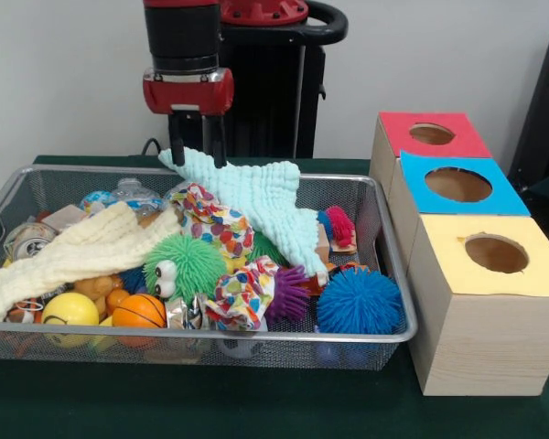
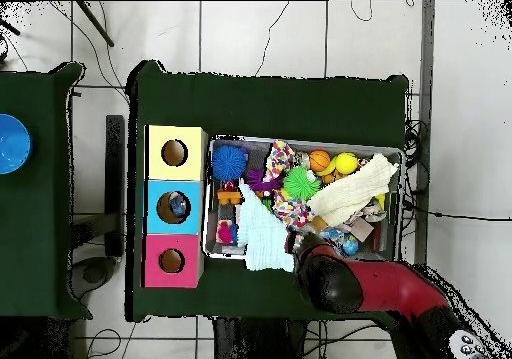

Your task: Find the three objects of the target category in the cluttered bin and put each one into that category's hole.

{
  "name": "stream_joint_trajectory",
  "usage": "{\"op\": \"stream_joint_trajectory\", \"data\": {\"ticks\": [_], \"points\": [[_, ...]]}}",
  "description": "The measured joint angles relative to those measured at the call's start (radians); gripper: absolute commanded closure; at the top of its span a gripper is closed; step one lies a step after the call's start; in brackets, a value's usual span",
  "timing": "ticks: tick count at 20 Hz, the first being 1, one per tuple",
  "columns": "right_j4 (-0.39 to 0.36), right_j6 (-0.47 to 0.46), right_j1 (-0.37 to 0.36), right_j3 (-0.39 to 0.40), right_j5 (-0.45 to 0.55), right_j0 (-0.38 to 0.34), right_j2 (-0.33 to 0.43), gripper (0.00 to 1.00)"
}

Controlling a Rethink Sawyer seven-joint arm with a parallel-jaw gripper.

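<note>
The wire mesh bin [image 1: 384, 337] [image 2: 305, 143] is full of toys. My gripper [image 1: 199, 146] hangs over the middle of its back edge, open at the corner of a mint-green cloth [image 1: 261, 197] [image 2: 262, 237], which drapes across the pile. A see-through crinkly plastic piece with blue marks [image 1: 128, 194] [image 2: 348, 245] lies by the bin's back wall, below and to the left of the gripper. The blue-panelled hole [image 1: 457, 185] [image 2: 176, 206] is in the middle box; the overhead view shows something pale and bluish inside it.
Red-panelled [image 1: 432, 134] and yellow-panelled [image 1: 496, 253] boxes flank the blue one. In the bin lie a cream cloth [image 1: 82, 247], green [image 1: 188, 265] and blue [image 1: 359, 300] spiky balls, a patterned cloth [image 1: 221, 229], a yellow ball [image 1: 69, 311] and an orange ball [image 1: 139, 312].
</note>
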Motion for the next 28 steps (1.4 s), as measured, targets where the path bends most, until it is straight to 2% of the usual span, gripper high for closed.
{"op": "stream_joint_trajectory", "data": {"ticks": [8, 15, 28], "points": [[-0.065, 0.000, 0.045, -0.001, -0.005, 0.034, -0.009, 0.00], [-0.135, 0.000, 0.139, -0.010, -0.066, 0.033, -0.023, 0.00], [-0.138, 0.000, 0.154, -0.012, -0.061, 0.013, -0.014, 0.00]]}}
